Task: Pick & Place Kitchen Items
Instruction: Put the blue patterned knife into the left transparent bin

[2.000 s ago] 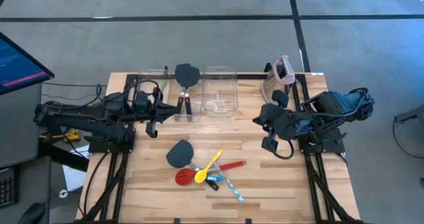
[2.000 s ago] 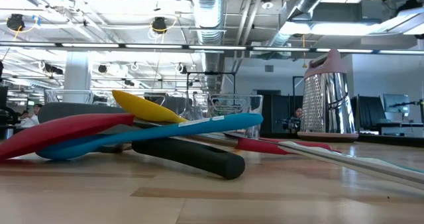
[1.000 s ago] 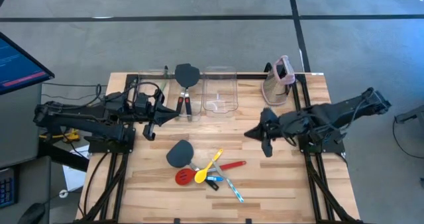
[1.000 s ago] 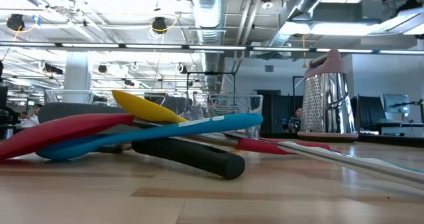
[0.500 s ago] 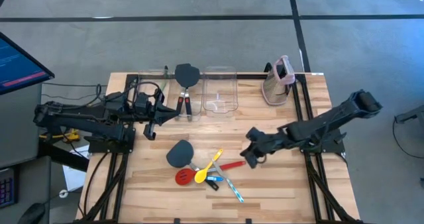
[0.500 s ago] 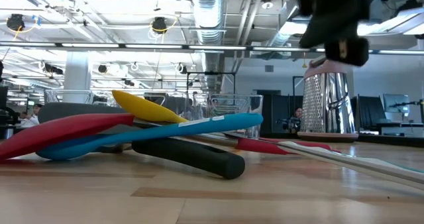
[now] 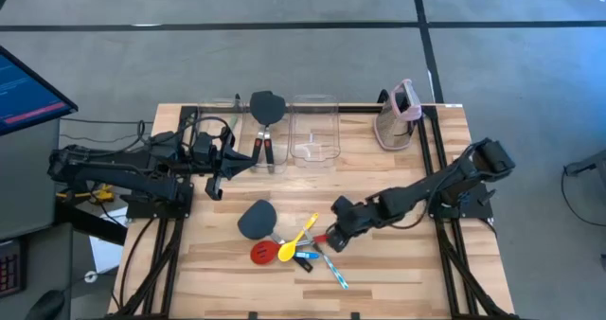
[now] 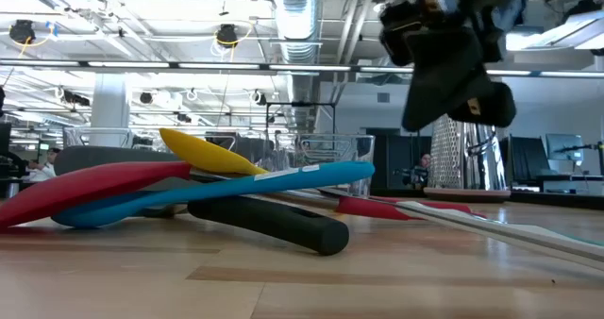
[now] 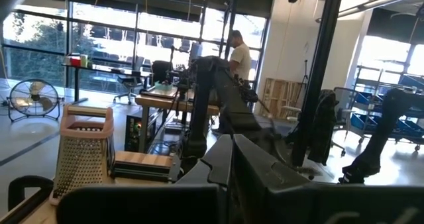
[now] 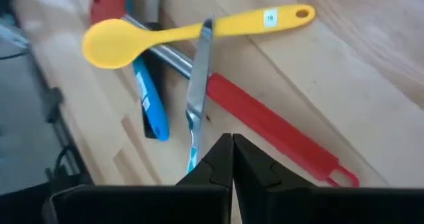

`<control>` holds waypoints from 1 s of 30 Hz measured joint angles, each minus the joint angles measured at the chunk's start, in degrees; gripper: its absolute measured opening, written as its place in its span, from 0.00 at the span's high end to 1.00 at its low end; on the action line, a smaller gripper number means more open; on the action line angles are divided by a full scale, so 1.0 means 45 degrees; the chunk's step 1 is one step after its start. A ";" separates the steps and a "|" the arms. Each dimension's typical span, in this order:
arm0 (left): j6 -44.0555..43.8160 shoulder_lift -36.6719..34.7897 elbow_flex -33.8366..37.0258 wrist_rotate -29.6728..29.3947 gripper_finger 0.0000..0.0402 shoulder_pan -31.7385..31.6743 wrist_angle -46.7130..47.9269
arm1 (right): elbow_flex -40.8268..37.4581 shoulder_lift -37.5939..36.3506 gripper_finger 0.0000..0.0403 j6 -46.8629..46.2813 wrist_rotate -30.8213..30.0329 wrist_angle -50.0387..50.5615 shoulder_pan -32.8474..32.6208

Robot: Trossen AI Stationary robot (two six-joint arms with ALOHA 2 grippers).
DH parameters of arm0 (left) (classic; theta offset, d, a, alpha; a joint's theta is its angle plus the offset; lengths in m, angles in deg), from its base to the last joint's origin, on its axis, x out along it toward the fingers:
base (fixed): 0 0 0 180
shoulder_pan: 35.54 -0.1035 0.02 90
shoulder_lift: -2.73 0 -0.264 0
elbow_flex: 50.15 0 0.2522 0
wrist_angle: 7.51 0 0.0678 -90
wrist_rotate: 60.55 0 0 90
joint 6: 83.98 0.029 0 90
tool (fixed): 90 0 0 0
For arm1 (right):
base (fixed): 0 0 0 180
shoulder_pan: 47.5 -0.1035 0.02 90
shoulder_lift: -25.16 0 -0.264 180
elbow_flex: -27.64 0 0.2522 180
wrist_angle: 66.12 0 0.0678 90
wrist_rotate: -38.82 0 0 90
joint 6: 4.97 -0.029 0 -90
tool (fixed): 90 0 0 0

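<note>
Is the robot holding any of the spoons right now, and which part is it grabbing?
No, nothing is held. The right gripper is shut and empty, hovering over the red slotted spoon handle. The left gripper is shut and empty too.

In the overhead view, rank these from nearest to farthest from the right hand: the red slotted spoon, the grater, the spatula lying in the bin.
From the right hand, shut above the utensil pile:
1. Red slotted spoon, in the pile at the table's front, its handle reaching almost to the hand.
2. Spatula, in the middle bin at the back edge.
3. Grater, back right corner. These last two are close.
</note>
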 joint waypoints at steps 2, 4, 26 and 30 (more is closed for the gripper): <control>0.0000 0.0001 0.0000 0.0000 0.99 0.0000 0.0015 | 0.0992 0.0526 1.00 -0.0330 -0.0131 0.1389 -0.0142; -0.0002 0.0002 0.0000 0.0000 0.99 0.0000 0.0065 | 0.2011 0.1152 1.00 -0.0820 -0.0293 0.2596 -0.0280; -0.0248 0.0005 0.0029 0.0005 0.99 0.0000 0.0780 | 0.7498 0.4514 1.00 -0.4654 -0.0032 0.7427 -0.1760; -0.0248 0.0005 0.0029 0.0005 0.99 0.0000 0.0777 | 0.7499 0.4533 1.00 -0.4900 -0.0043 0.7562 -0.1836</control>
